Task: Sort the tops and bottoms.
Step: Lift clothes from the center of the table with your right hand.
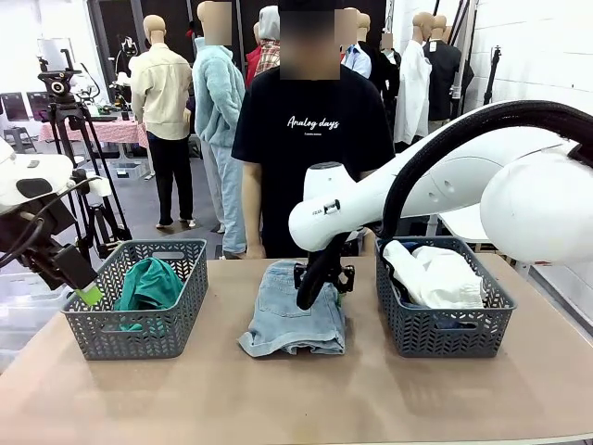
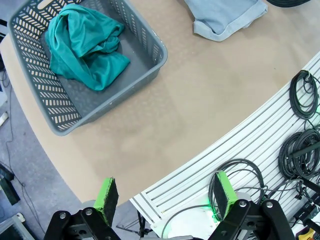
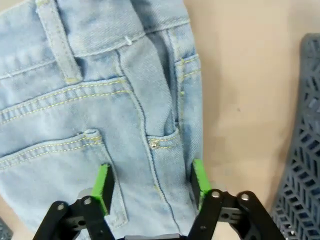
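Pale light-blue denim shorts (image 1: 292, 320) lie folded on the table's middle, back pocket up. My right gripper (image 1: 324, 283) is down on their far end. In the right wrist view its jaws stand apart, the gripper (image 3: 151, 184) straddling the shorts (image 3: 100, 100) by the side seam, green pads (image 3: 103, 187) on the denim. A teal-green top (image 1: 148, 283) lies crumpled in the left basket (image 1: 176, 329). A white garment lies over dark blue clothes in the right basket (image 1: 454, 334). My left gripper (image 1: 90, 295) hangs open at the left basket's near-left corner, holding nothing (image 2: 165, 195).
A person in a black T-shirt (image 1: 310, 130) stands at the far side, behind the shorts. The left wrist view has the teal top (image 2: 85, 47), its basket (image 2: 150, 65), bare tabletop (image 2: 200, 100) and cables beyond the table's near edge. My right arm (image 1: 445, 181) crosses above the right basket.
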Robot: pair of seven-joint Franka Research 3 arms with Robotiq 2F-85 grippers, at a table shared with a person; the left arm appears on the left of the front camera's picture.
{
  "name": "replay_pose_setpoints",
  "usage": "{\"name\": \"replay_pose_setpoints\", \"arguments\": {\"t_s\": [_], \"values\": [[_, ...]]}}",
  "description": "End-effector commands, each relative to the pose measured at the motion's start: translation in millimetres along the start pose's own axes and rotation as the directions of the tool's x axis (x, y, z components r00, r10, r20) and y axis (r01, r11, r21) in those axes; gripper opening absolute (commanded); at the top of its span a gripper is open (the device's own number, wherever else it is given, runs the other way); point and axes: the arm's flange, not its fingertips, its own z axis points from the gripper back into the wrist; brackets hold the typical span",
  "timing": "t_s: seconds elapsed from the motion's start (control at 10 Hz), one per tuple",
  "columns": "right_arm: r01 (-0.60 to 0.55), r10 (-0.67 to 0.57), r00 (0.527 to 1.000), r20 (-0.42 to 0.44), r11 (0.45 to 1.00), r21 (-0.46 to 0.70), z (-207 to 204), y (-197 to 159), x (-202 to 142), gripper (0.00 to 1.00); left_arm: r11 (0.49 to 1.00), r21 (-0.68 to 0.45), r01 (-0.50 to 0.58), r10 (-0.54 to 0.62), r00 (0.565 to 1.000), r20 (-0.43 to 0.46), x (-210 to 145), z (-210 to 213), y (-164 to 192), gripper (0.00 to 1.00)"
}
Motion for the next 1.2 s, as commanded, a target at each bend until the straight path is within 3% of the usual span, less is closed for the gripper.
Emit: {"name": "replay_pose_setpoints", "arguments": {"t_s": [0.0, 0.1, 0.2, 0.8, 0.9, 1.1], "values": [[-0.017, 0.019, 0.999, -0.033, 0.998, 0.062, -6, -2, 1, 0.25, 1.000, -0.006, 0.006, -0.006, 1.000, -0.001, -4, -3, 1, 1.00], [-0.019, 0.022, 0.999, -0.040, 0.998, 0.065, -8, -2, 2, 0.05, 1.000, -0.006, 0.006, -0.006, 1.000, -0.001, -4, -3, 1, 1.00], [-0.020, 0.023, 0.999, -0.047, 0.998, 0.065, -8, -2, 2, 0.00, 1.000, -0.006, 0.006, -0.006, 1.000, -0.001, -4, -3, 1, 1.00], [-0.057, 0.057, 0.997, -0.058, 0.998, 0.013, 6, 13, -3, 0.00, 1.000, -0.006, 0.006, -0.006, 1.000, -0.001, -4, -3, 1, 1.00], [-0.070, 0.070, 0.997, -0.032, 0.998, 0.000, 19, 21, -7, 0.00, 1.000, -0.006, 0.006, -0.006, 1.000, -0.001, -4, -3, 1, 1.00], [-0.119, 0.123, 0.987, 0.104, 0.992, -0.039, 76, 43, -24, 0.00, 1.000, -0.006, 0.006, -0.006, 1.000, -0.001, -4, -3, 1, 1.00]]}}
